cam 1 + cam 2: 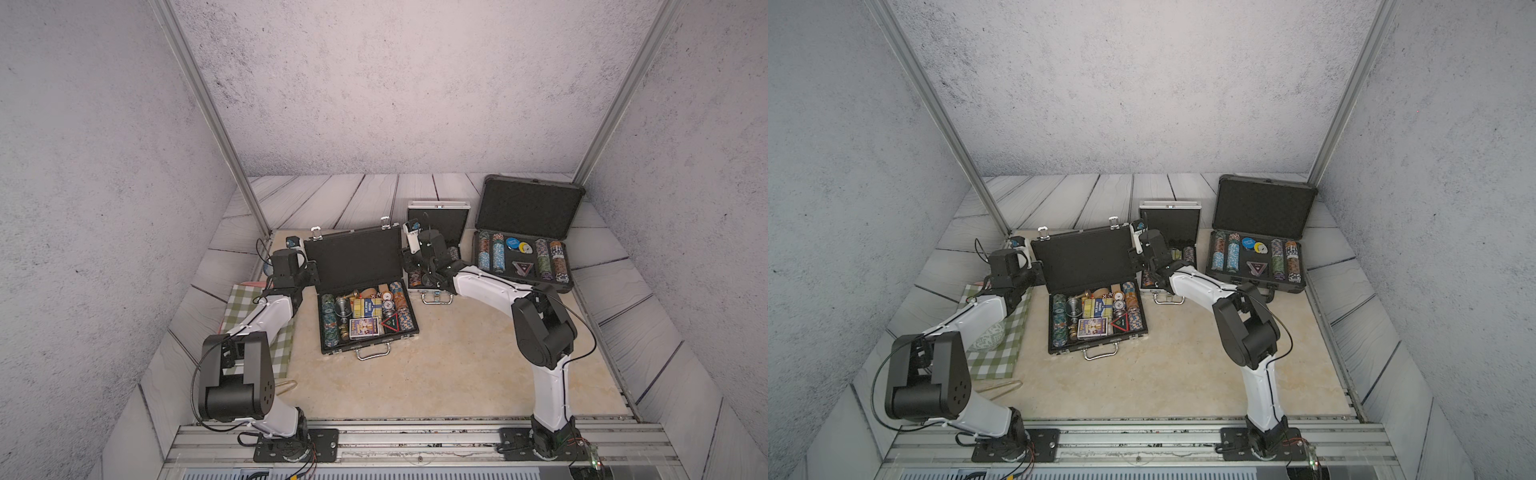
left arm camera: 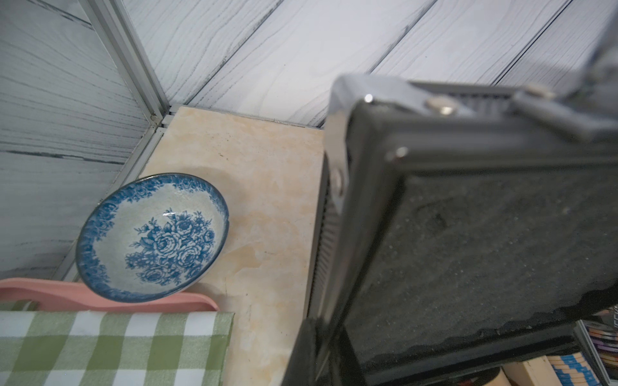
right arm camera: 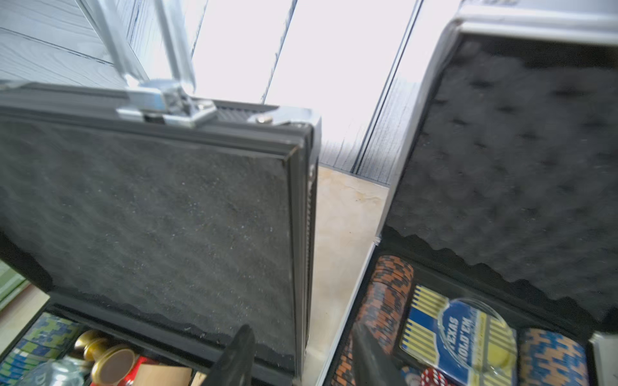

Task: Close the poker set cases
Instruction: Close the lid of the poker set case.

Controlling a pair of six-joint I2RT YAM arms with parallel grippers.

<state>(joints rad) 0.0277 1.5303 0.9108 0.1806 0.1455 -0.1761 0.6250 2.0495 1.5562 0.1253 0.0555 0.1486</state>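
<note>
At the middle of the surface [image 1: 436, 374], the black flat poker case [image 1: 345, 347] stood open, its upright lid [image 1: 355, 259] running side to side between the left pincer closed on its left edge and the half-spread right pincer [image 3: 301, 329] straddling its right edge.

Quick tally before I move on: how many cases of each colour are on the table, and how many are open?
Black case: 1
Silver case: 1
Dark-grey case: 1
Total: 3 cases, all 3 open
</note>
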